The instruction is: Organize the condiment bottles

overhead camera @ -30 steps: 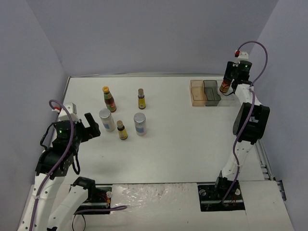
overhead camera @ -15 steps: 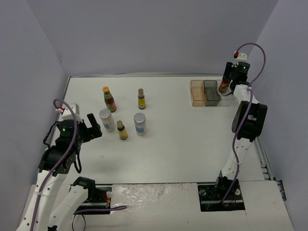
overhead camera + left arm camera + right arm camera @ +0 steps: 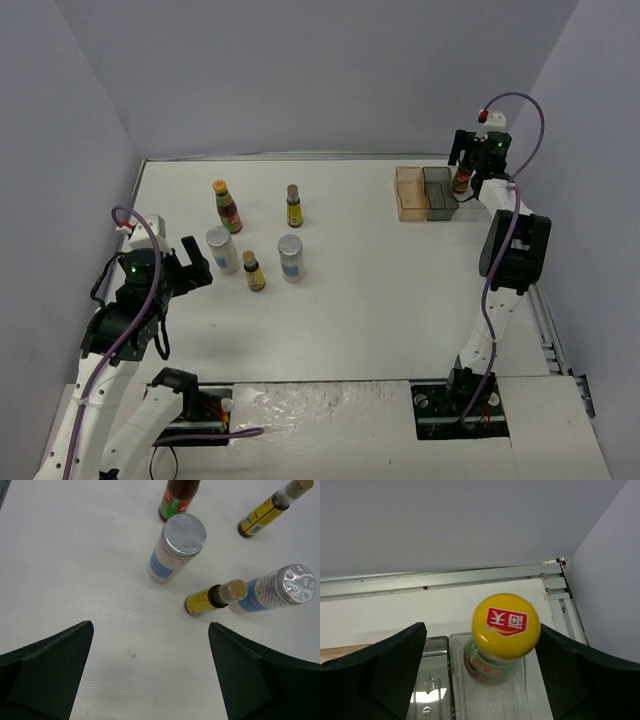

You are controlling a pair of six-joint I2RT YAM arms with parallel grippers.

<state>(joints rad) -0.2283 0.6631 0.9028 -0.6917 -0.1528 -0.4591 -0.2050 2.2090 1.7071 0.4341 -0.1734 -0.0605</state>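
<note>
Black right fingers (image 3: pixel 380 675) apart around yellow-capped bottle (image 3: pixel 504 630)

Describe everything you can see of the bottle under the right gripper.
The dark red bottle has a glossy yellow cap printed with a red logo, and a green-and-red label below the neck. It stands upright in the clear compartment, beside the grey compartment. The right gripper is above it, jaws spread to either side with gaps showing, so nothing appears to grip it.
</note>
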